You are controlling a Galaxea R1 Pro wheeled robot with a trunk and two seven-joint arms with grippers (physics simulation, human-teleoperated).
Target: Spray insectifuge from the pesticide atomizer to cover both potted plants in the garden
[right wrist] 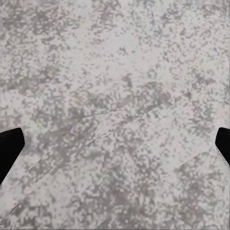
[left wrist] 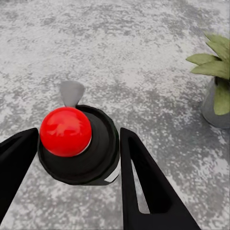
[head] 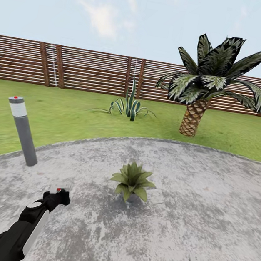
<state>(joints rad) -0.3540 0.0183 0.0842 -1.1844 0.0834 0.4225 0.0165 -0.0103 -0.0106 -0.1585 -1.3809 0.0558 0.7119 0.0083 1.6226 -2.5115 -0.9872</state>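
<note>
Left gripper (left wrist: 76,158) clamps the atomizer (left wrist: 79,143), dark body, red cap, grey nozzle; plant (head: 133,181) in grey pot stands nearby; right gripper (right wrist: 115,148) spread wide.

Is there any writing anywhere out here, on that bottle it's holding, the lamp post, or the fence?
None that can be read.
Pesticide atomizer in the left tool: seen from above, red cap, no label text showing.
Bollard lamp: plain white band, no lettering.
Fence: bare slats.
</note>
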